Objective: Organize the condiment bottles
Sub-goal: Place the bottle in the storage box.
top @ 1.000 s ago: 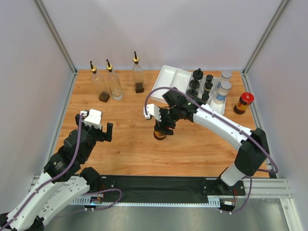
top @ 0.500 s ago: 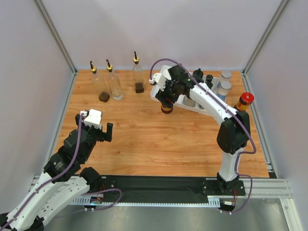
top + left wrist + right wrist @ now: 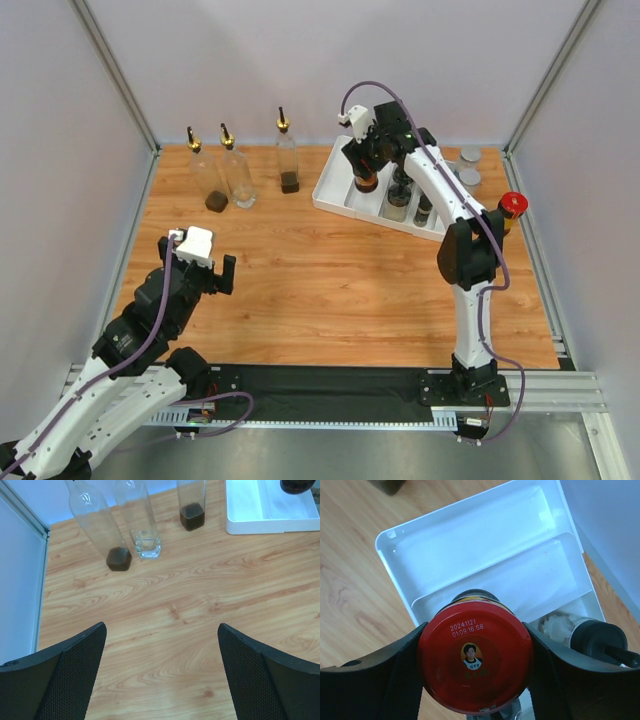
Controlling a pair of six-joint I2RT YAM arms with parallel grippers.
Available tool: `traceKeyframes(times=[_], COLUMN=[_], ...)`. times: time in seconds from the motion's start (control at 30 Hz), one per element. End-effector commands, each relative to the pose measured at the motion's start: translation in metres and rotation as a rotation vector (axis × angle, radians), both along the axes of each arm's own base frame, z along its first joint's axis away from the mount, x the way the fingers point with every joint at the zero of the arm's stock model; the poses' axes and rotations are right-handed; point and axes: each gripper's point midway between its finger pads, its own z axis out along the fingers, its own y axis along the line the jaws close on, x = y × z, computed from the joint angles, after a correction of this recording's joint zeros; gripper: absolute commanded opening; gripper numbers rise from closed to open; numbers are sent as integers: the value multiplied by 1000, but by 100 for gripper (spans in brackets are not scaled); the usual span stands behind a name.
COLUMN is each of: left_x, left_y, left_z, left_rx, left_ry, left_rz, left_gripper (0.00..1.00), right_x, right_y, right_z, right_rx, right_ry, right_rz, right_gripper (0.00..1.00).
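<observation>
Right gripper [image 3: 475, 632] pinches red-lidded jar [image 3: 475, 662] over white tray [image 3: 470, 535].
We note left gripper [image 3: 161, 630] spread; bottles [image 3: 119, 558] ahead on wood table [image 3: 200, 605].

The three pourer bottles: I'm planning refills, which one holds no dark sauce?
The middle pourer bottle: its bottom looks clear, while the left bottle and the right bottle each show a dark layer at the base.
</observation>
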Motion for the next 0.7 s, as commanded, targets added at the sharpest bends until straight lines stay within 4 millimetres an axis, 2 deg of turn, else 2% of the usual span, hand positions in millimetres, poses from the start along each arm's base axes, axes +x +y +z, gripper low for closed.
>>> traceKeyframes(times=[0.0, 0.17, 0.4, 0.5, 0.6, 0.63, 0.67], left_x=[4, 5, 7, 8, 8, 8, 8], left_y=[-1, -1, -3, -2, -3, -3, -3], left_z=[3, 1, -2, -2, -3, -3, -2], left_rx=[5, 11, 23, 22, 26, 26, 26], left_ry=[-14, -7, 5, 6, 9, 11, 9], left_rz=[6, 8, 7, 11, 12, 9, 12], left_gripper=[100, 100, 100, 100, 100, 100, 100], right_x=[42, 77, 96, 100, 102, 102, 103], right_y=[2, -12, -29, -34, -40, -42, -42], right_z=[53, 43, 18, 8, 5, 4, 5], right_rx=[69, 60, 43, 52, 50, 48, 47], right_ry=[-201, -253, -251, -229, -226, -227, -230], right_rz=[-74, -151, -210, -224, -233, -237, -238], right_gripper=[0, 0, 0, 12, 35, 48, 55])
